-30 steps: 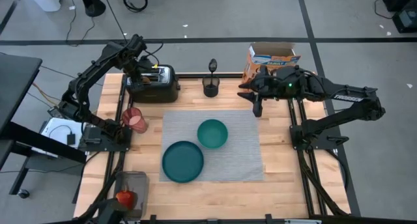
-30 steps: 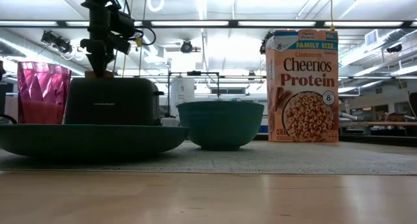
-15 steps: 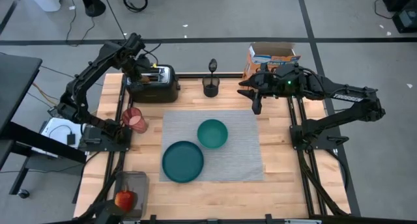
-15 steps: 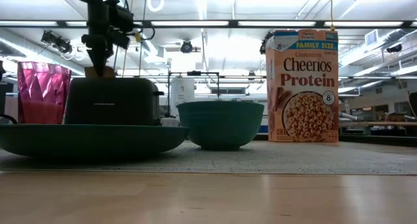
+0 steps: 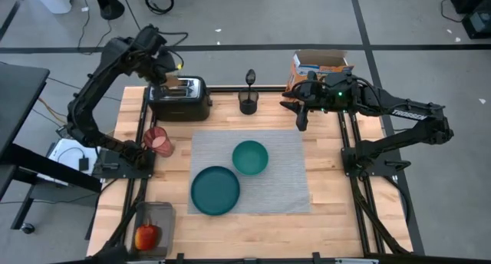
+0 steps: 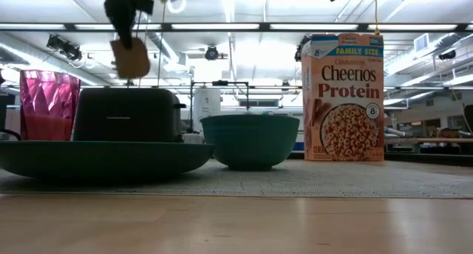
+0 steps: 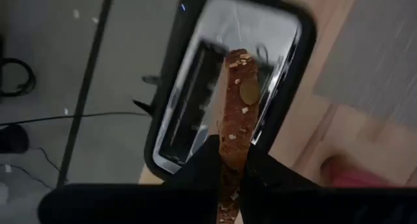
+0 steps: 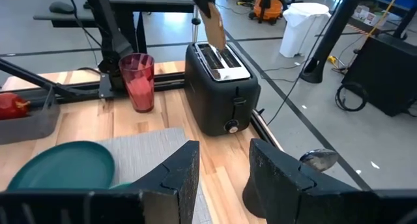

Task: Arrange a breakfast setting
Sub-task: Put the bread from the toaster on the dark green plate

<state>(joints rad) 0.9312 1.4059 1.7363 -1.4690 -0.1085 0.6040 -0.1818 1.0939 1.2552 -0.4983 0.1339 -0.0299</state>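
Brown toast [image 7: 234, 116] pinched edge-on in the left gripper [image 7: 229, 164], hanging clear above the toaster [image 5: 180, 97] at the table's back-left corner; plate [image 5: 215, 190] waiting on the mat [image 5: 288, 176], toward the front edge, beside the bowl [image 5: 250, 157]; right gripper [image 8: 225, 165] hovering near the back-right, fingers parted, nothing between them; best now to keep the pinch firm, carry high past the pink cup [image 5: 156, 139], lower flat over the plate's middle before letting go.

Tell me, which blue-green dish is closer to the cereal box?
The smaller teal bowl. It sits on the placemat nearer the Cheerios box, while the flat teal plate lies farther away, toward the table's front.
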